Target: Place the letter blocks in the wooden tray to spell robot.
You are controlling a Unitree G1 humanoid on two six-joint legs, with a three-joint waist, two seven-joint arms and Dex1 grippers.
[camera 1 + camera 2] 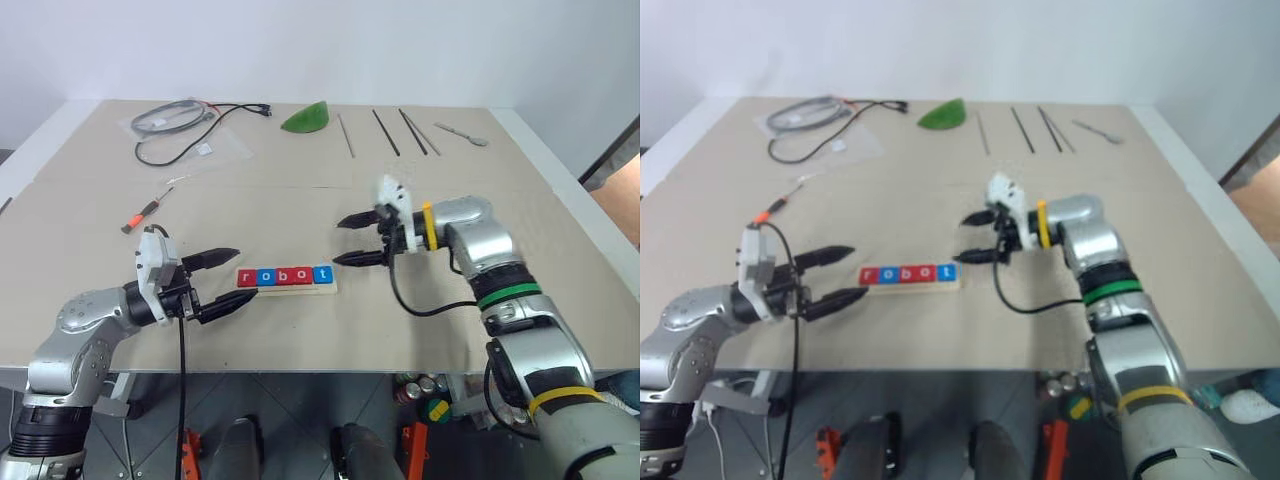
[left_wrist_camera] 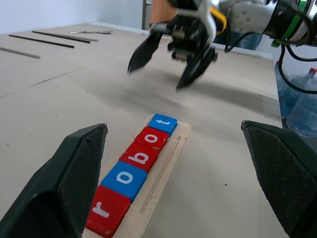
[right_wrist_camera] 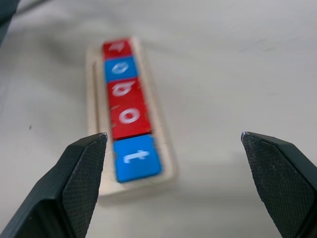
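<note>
We see all five blocks (image 1: 285, 276) lying in the tray (image 1: 326, 288) near the middle of the worktop (image 1: 300, 200), reading r, o, b, o, t, so we judge the word spelled and nothing left but to pull the arms clear. Our right pincer (image 1: 360, 240) hangs at about two o'clock from the tray, jaws wide and empty; our left pincer (image 1: 222, 283) rests at nine o'clock, just beside the r, equally wide and empty.

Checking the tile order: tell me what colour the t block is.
Blue, with a white letter; the t block shows best in the right wrist view.
</note>
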